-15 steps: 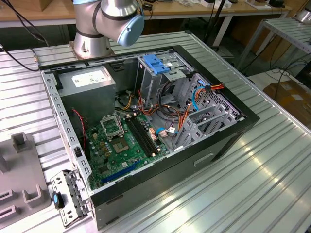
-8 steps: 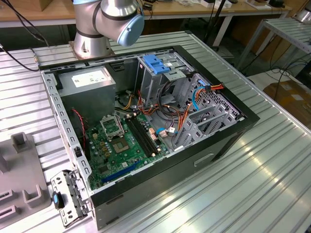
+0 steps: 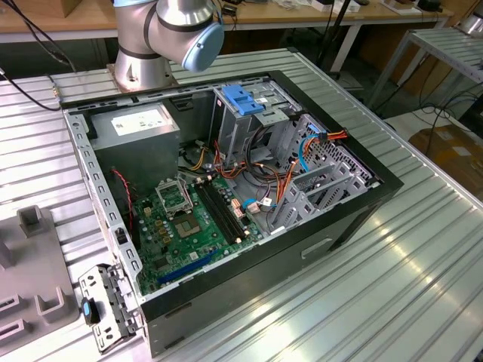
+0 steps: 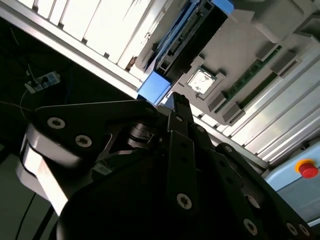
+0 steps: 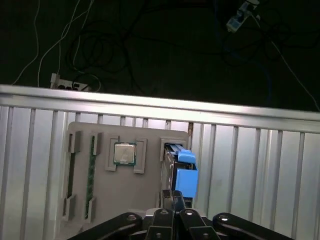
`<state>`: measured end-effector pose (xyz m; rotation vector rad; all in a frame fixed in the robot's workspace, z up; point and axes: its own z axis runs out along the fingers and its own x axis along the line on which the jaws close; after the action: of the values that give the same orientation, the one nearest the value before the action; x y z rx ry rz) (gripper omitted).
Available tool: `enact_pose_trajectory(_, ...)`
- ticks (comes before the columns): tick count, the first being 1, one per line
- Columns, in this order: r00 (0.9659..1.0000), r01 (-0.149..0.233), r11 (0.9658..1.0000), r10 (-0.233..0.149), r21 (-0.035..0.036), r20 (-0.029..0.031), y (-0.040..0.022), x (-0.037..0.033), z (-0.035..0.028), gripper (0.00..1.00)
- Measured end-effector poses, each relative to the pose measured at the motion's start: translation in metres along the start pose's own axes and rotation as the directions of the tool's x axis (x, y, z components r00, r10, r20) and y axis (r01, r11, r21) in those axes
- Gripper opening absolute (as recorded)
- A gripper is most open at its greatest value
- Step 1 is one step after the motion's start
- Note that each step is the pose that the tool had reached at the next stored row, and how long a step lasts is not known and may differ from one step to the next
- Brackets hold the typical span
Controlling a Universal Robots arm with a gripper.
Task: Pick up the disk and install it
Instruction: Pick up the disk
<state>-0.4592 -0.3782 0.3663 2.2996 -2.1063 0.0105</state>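
The jaws were shut on nothing: the gripper (image 5: 172,197) was seen from behind in both wrist views, near the disk (image 5: 185,175). The disk was stood on edge in a slot of the grey holder tray (image 5: 145,190), just ahead of the jaws, with its blue rail nearest. So the pick-up step was judged to be in hand, and a square, firm grip across the disk was called for before any lift. The gripper had no hold on the disk yet.
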Motion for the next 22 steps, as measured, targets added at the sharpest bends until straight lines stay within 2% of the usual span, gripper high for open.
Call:
enact_pose_trajectory(2, 1.0, 0.0, 1.0, 0.0, 0.0008, -0.0001, 0.0, -0.0004, 0.001, 0.11)
enact_pose_trajectory(6, 1.0, 0.0, 1.0, 0.0, 0.0099, -0.0009, -0.0002, -0.0018, 0.0044, 0.11)
enact_pose_trajectory(11, 0.9995, -0.031, 0.9993, 0.031, 0.0194, -0.0013, -0.0001, -0.0037, 0.0074, 0.11)
enact_pose_trajectory(14, 0.9992, -0.039, 0.999, 0.039, 0.0206, -0.0012, 0.0036, -0.0066, 0.008, 0.29)
enact_pose_trajectory(15, 0.9991, -0.042, 0.9989, 0.042, 0.0206, -0.0011, 0.0072, -0.0083, 0.0083, 0.36)
enact_pose_trajectory(16, 0.999, -0.045, 0.9988, 0.045, 0.0208, -0.0011, 0.0109, -0.0094, 0.0089, 0.47)
enact_pose_trajectory(17, 0.9989, -0.046, 0.9987, 0.046, 0.0208, -0.0012, 0.012, -0.0099, 0.0091, 0.53)
enact_pose_trajectory(18, 0.9989, -0.046, 0.9987, 0.046, 0.0209, -0.0016, 0.0119, -0.011, 0.0093, 0.53)
enact_pose_trajectory(19, 0.9989, -0.046, 0.9987, 0.046, 0.0207, -0.0043, 0.0118, -0.0116, 0.0096, 0.6)
enact_pose_trajectory(22, 0.9983, -0.058, 0.9981, 0.058, 0.0207, -0.0048, 0.0119, -0.0117, 0.0128, 0.6)
